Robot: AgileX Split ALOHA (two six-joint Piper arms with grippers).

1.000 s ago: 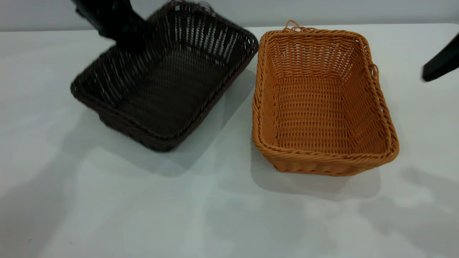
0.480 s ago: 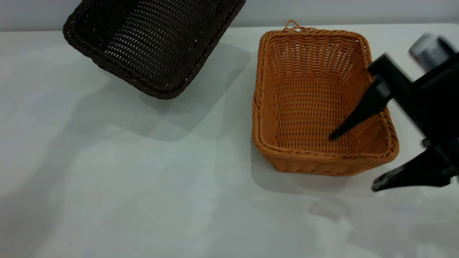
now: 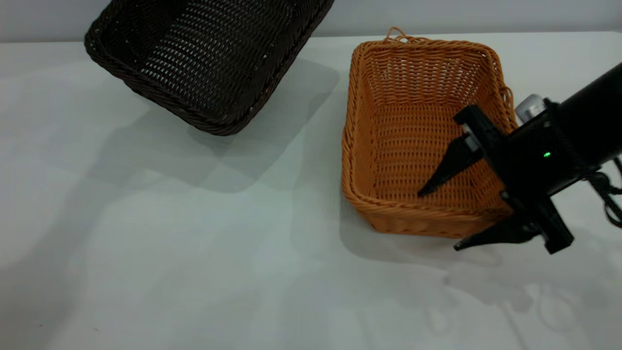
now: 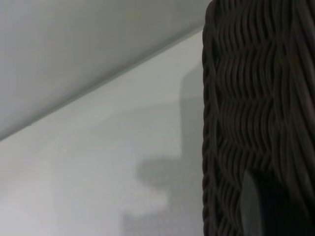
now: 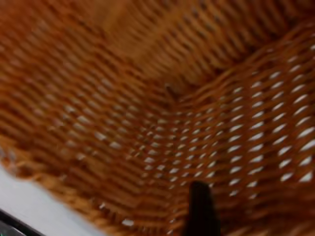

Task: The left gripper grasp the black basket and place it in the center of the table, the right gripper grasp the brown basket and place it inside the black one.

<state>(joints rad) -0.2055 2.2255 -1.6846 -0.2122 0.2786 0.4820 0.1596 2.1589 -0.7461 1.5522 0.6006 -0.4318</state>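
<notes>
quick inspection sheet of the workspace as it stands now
surface: pale table, shadows only
black basket: lifted, tilted, far left, partly out of the picture
brown basket: upright on the table, right of centre
clutter: nothing seen
left end effector: out of the exterior view; dark finger against the black weave
right end effector: open, straddling the brown basket's near right corner
cables: dark cable behind the right wrist
surroundings: plain grey wall

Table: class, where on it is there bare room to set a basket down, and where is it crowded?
The table is bare across its whole near side and its left, in front of the lifted black basket. A narrow bare strip separates that basket from the brown basket. The right side is crowded: the open right gripper straddles the brown basket's near right corner.
</notes>
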